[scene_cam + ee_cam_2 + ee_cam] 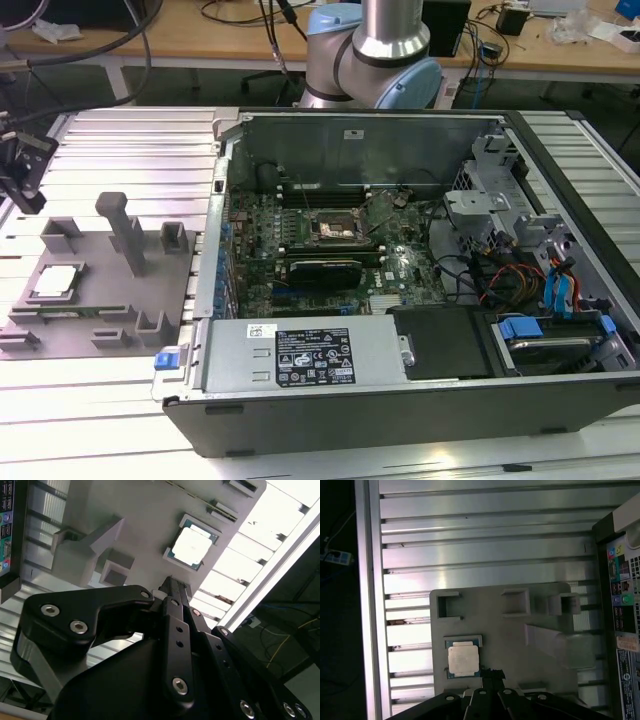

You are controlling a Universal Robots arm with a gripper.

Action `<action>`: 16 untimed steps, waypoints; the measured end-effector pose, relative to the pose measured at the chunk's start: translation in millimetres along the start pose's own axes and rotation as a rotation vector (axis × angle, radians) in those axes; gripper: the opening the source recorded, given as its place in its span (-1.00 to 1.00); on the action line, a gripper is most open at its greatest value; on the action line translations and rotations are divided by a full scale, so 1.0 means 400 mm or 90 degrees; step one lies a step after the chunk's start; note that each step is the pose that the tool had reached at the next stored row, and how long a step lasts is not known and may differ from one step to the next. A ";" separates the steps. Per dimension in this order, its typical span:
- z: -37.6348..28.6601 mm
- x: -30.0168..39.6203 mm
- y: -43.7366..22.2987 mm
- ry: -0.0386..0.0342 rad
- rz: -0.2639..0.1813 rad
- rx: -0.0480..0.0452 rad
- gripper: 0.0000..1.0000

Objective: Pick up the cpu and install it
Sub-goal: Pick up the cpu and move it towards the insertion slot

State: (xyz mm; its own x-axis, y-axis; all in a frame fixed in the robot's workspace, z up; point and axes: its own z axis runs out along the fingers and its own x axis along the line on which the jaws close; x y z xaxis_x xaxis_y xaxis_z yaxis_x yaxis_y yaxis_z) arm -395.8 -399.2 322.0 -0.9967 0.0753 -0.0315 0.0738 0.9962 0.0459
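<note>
- Plainly, the cpu [463,660] lies flat in its gray holder [520,615], untouched, below the gripper [492,672] and slightly off-centre.
- Whether the gripper is open: no, it is shut.

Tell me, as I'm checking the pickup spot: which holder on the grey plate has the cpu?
The low square frame around the cpu; the raised blocks do not hold it.

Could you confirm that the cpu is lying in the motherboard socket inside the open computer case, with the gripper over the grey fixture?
Not quite. The cpu is not in the motherboard socket; it lies in a recess of the grey fixture, outside the computer case, as the exterior view shows. The gripper is indeed over that fixture.
</note>
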 end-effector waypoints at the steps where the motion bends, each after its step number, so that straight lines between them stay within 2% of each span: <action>1: 0.003 0.000 0.000 0.0002 0.000 0.0002 -0.79; 5: 0.016 0.006 -0.001 -0.0004 0.000 0.0002 -0.79; 9: 0.041 0.017 -0.003 -0.0007 0.000 0.0007 -0.79; 16: 0.063 0.027 -0.005 -0.0009 0.000 0.0025 -0.79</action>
State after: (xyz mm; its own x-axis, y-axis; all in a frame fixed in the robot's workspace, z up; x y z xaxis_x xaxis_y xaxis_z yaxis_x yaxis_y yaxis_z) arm -405.7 -399.2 296.6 -0.9966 0.0752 -0.0329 0.0738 0.9964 0.0419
